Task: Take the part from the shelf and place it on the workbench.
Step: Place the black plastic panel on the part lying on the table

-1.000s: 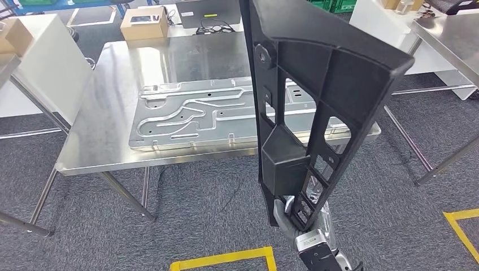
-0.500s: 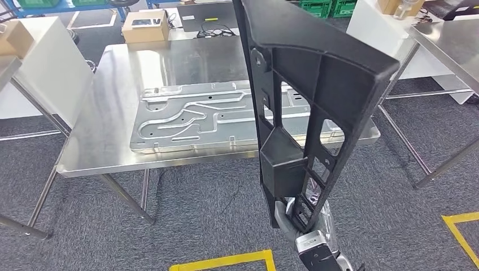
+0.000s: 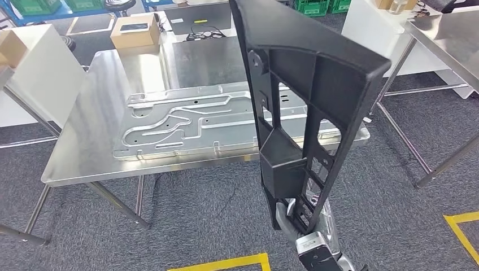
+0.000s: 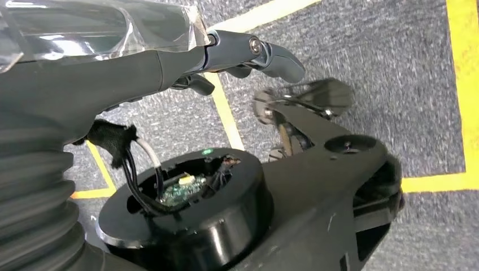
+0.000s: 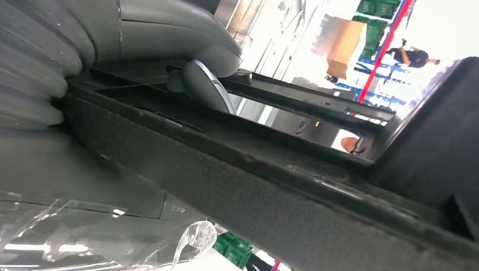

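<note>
1. the right hand (image 3: 294, 217) has its fingers (image 5: 206, 84) hooked through the openings at the low end of the part (image 3: 308, 113) and clenched on a rib of it; the right wrist view shows the thumb and a finger wrapped over a black bar of the frame.
2. the left hand (image 4: 169, 62) hangs at the robot's side over the carpet and yellow floor tape (image 4: 226, 121); its fingers (image 4: 271, 56) reach out with nothing in them, lightly bent, so they read as released.
3. the part is a long black ribbed plastic frame, held upright and slightly tilted in front of the robot, its wide end at the top of the head view. it is in the air, not touching the counter (image 3: 101, 124).
4. over the last second the whole scene in the head view has slid down and to the left, and the counter now sits lower and looks larger. this reads as the camera moving, so the robot is judged to be walking toward the counter. the part keeps nearly the same place relative to the hand.
5. a stamped metal plate (image 3: 186, 121) lies flat on the counter and takes up much of its near side; bare steel remains to the plate's left and behind it.
6. for the task: the pick from the shelf is done and the carry is under way. what is left is to close the gap, lower the part and let go, likely on the bare steel or on the plate.
</note>
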